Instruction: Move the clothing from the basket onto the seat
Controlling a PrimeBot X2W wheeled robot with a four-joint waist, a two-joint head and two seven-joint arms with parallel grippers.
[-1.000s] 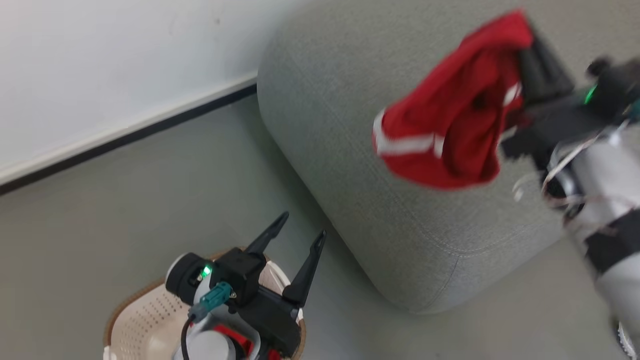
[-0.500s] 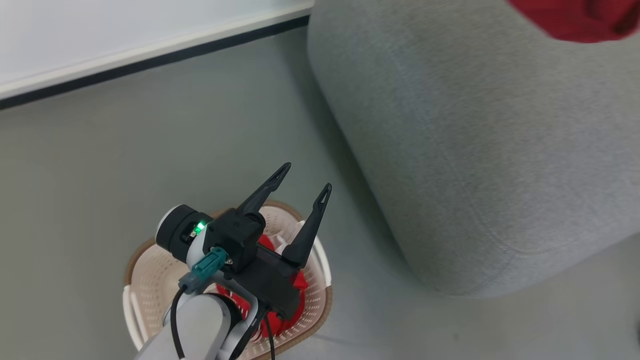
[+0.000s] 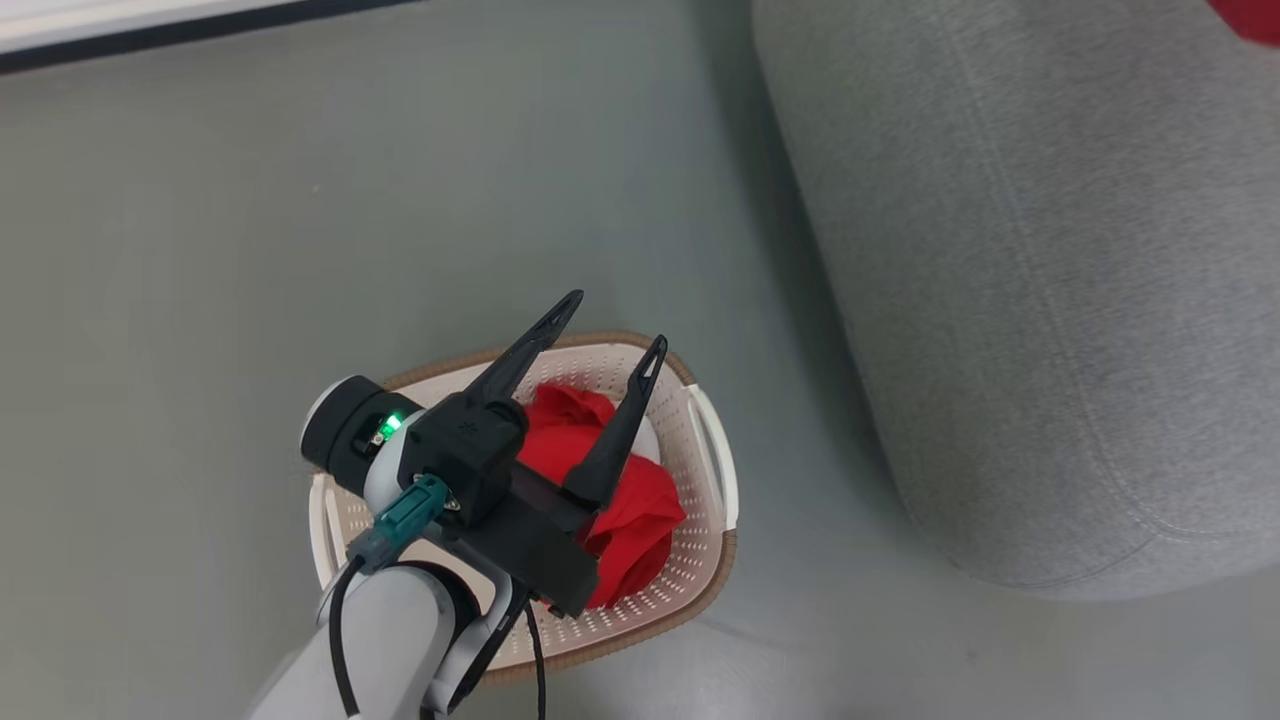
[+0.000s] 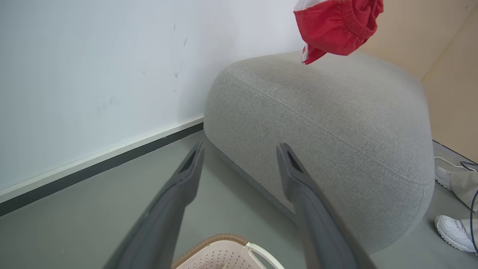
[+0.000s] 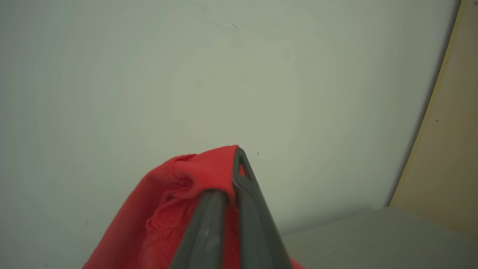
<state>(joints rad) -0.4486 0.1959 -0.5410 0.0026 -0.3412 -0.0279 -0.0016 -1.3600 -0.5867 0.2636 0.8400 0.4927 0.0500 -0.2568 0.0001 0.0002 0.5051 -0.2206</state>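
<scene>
Head view: left fingers (image 3: 612,445) spread wide and empty, hovering over basket (image 3: 693,555) on the floor (image 3: 250,220). Crumpled red garment (image 3: 640,515) lies inside the basket under the fingers; contact unclear. Seat (image 3: 1050,300) to the right of the basket, apart from it. Sliver of second red garment (image 3: 1255,18) at top right corner, over the seat.

Left wrist view: left fingers (image 4: 185,179) apart, nothing between. Basket (image 4: 224,254) rim at bottom edge. Seat (image 4: 336,123) ahead, by wall (image 4: 93,67). Second red garment (image 4: 336,26) hangs over seat top, white trim showing. A person's white shoes (image 4: 453,231) on the floor, far right.

Right wrist view: right fingers (image 5: 250,209) clamped on second red garment (image 5: 168,209), cloth draping to their left. Seat (image 5: 373,239) corner low right, wall (image 5: 186,74) behind.
</scene>
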